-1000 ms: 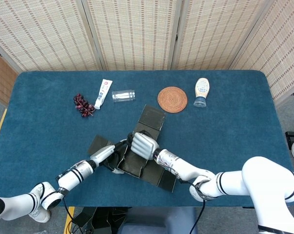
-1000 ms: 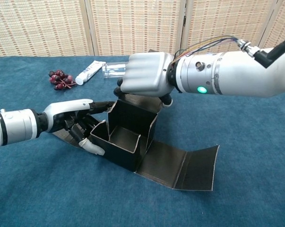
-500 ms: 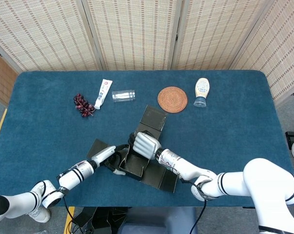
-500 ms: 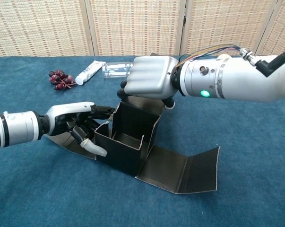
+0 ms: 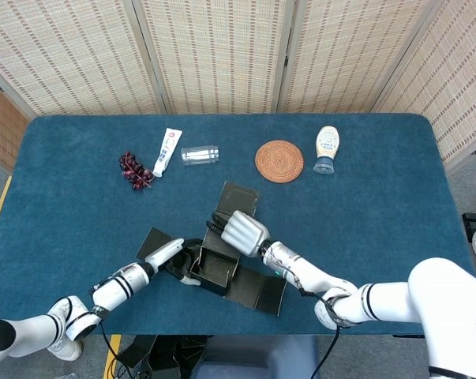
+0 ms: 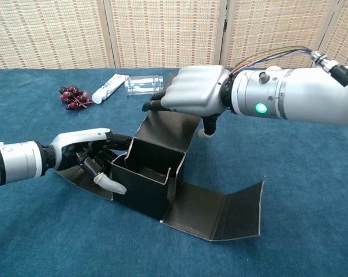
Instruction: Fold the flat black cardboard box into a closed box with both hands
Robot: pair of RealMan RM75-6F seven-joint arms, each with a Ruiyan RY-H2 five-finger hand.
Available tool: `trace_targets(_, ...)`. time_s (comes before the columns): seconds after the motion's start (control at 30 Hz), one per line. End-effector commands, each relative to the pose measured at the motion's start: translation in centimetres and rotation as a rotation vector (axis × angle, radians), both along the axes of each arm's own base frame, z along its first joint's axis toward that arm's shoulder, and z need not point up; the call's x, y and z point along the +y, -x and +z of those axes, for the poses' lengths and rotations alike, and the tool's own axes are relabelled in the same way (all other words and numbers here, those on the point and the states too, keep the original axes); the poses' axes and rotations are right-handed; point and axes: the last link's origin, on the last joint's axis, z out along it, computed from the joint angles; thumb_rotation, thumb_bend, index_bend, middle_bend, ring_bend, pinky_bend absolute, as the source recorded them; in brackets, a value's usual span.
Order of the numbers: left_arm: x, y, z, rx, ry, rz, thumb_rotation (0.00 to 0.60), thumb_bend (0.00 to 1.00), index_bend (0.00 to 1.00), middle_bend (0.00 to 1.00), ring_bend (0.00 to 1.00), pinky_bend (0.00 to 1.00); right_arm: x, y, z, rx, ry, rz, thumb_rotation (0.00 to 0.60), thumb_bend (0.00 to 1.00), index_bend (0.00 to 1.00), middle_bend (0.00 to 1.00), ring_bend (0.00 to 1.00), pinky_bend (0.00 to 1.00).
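Black cardboard box (image 6: 153,173), half folded, near the table's (image 5: 380,197) front edge, shifted slightly toward the front since a second ago; far flap (image 6: 168,124) tipped lower than before. Right hand (image 6: 194,95) across the middle of that flap, fingers together and nearly straight over it (grip itself hidden). Left hand (image 6: 84,153) against the box's left wall, closing on it. Behind: one bunch of grapes (image 5: 135,170), one tube (image 5: 167,151), one clear bottle (image 5: 200,155), one woven coaster (image 5: 279,160), one sauce bottle (image 5: 327,148).
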Motion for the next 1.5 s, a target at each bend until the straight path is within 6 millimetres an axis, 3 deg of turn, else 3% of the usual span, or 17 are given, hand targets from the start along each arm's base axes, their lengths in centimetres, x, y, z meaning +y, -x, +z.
trace_targets(0.03, -0.1, 0.2, 0.1, -0.003, -0.003, 0.007, 0.6, 0.1, 0.28, 0.28, 0.6, 0.78, 0.2, 0.0, 1.1, -0.075, -0.035, -0.052, 0.6, 0.24, 0.0, 0.07, 0.73, 0.92)
trace_targets(0.3, -0.3, 1.0, 0.8, -0.018, -0.016, 0.035, 0.6, 0.1, 0.29, 0.28, 0.59, 0.78, 1.2, 0.5, 4.1, -0.283, -0.087, -0.134, 0.6, 0.24, 0.0, 0.06, 0.73, 0.92)
trace_targets(0.63, 0.2, 2.1, 2.6, -0.066, -0.026, 0.119, 0.6, 0.1, 0.29, 0.28, 0.58, 0.78, 2.7, 3.9, 8.9, -0.531, -0.084, -0.231, 0.6, 0.24, 0.0, 0.07, 0.73, 0.92)
trace_targets(0.87, 0.7, 2.7, 5.3, -0.138, -0.019, 0.196, 0.6, 0.1, 0.29, 0.28, 0.58, 0.78, 3.6, 7.2, 11.1, -0.645, -0.026, -0.284, 0.6, 0.24, 0.0, 0.1, 0.72, 0.92)
trace_targets(0.93, 0.8, 2.8, 6.1, -0.161, -0.014, 0.215, 0.6, 0.09, 0.29, 0.28, 0.58, 0.78, 3.7, 8.1, 11.4, -0.664, -0.005, -0.297, 0.6, 0.18, 0.0, 0.11, 0.71, 0.92)
trace_targets(1.03, 0.9, 2.8, 7.4, -0.211, 0.004, 0.261, 0.6, 0.1, 0.29, 0.28, 0.58, 0.78, 4.1, 9.5, 11.5, -0.71, 0.018, -0.329, 0.6, 0.01, 0.0, 0.11, 0.65, 0.91)
trace_targets(1.07, 1.1, 2.8, 7.9, -0.227, 0.008, 0.275, 0.6, 0.1, 0.29, 0.28, 0.58, 0.78, 4.1, 10.0, 11.3, -0.724, 0.029, -0.331, 0.6, 0.0, 0.0, 0.11, 0.62, 0.89)
trace_targets(1.3, 1.4, 2.4, 9.5, -0.284, 0.038, 0.321, 0.6, 0.1, 0.28, 0.28, 0.58, 0.78, 4.5, 10.6, 9.1, -0.768, 0.03, -0.33, 0.6, 0.0, 0.0, 0.01, 0.41, 0.76)
trace_targets(1.37, 1.4, 2.0, 9.9, -0.296, 0.05, 0.331, 0.6, 0.09, 0.28, 0.28, 0.57, 0.78, 4.5, 10.3, 7.9, -0.766, 0.018, -0.316, 0.6, 0.0, 0.0, 0.0, 0.26, 0.65)
trace_targets(1.5, 1.2, 1.0, 10.2, -0.309, 0.069, 0.332, 0.6, 0.1, 0.27, 0.28, 0.58, 0.78, 4.5, 8.9, 5.7, -0.81, 0.006, -0.272, 0.6, 0.0, 0.0, 0.0, 0.13, 0.52)
